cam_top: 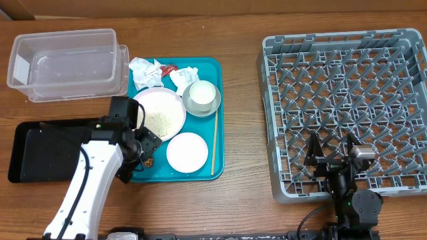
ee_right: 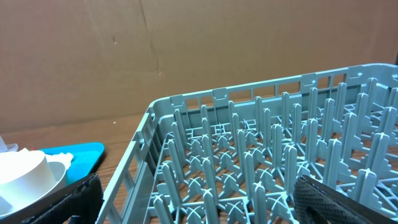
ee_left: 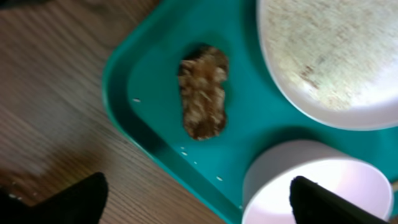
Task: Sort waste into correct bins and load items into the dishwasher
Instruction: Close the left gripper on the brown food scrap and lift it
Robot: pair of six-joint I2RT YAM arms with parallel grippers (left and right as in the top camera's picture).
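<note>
The left gripper (cam_top: 143, 150) hangs over the 7 o'clock corner of the teal tray (cam_top: 173, 175). Its fingers are wide apart and hold nothing. In the left wrist view a brown food lump (ee_left: 203, 93) lies on the tray floor between them and a little ahead, so the arm seems to be lined up to pick this lump first. It is waste, and the black tray (cam_top: 40, 150) at 9 o'clock of the table is the nearest bin. The clear tub (cam_top: 67, 67) at 10 o'clock is empty.

The rest of the waste is at 12 o'clock on the teal tray: the napkins (cam_top: 147, 72) and, between them, a red wrapper (cam_top: 168, 67). The large plate (cam_top: 160, 113) carries rice crumbs, so it probably must be emptied before loading. The cup (cam_top: 201, 97) and the small plate (cam_top: 187, 151) also wait on the tray, with a chopstick (cam_top: 214, 143) along its 3 o'clock side.

The right gripper (cam_top: 331, 157) has its fingers apart and empty over the 6 o'clock edge of the grey rack (cam_top: 267, 120). It is likely parked there, clear of the tray. No dishes are in the rack.
</note>
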